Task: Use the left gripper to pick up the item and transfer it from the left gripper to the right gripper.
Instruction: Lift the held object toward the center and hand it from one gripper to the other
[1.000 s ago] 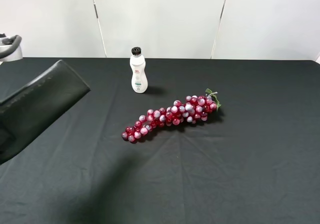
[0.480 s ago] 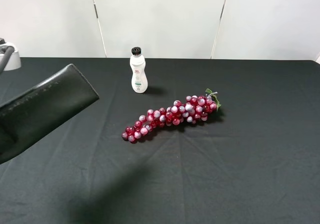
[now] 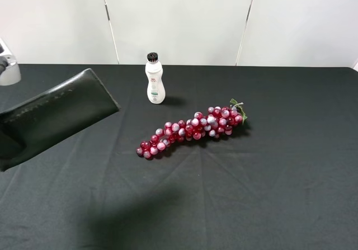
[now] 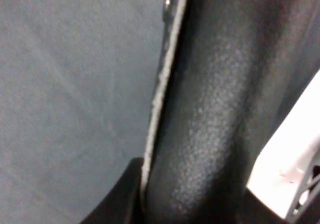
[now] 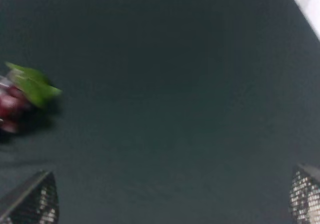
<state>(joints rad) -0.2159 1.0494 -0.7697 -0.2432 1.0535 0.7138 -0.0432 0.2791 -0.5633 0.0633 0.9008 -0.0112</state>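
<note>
The item, a flat black matte case point(image 3: 56, 116), hangs in the air over the left of the table, its far end tilted up toward the bottle. It fills much of the right half of the left wrist view point(image 4: 210, 108) from close up. My left gripper point(image 4: 190, 204) is shut on its near end; one dark finger point(image 4: 117, 201) shows beside it. In the exterior high view that gripper is almost wholly past the left edge. My right gripper point(image 5: 167, 204) is open and empty above bare black cloth, with its two mesh fingertips point(image 5: 30, 199) far apart. It is out of the exterior high view.
A white bottle with a black cap point(image 3: 154, 79) stands at the back middle. A red grape bunch point(image 3: 190, 128) lies in the middle, and its green leaf shows in the right wrist view point(image 5: 32, 83). A black cloth point(image 3: 279, 177) covers the table. A white arm part point(image 3: 8, 71) sits at the far left.
The case has moved to the right and slightly up, reaching further toward the middle of the table. The bottle and grapes have not moved.
</note>
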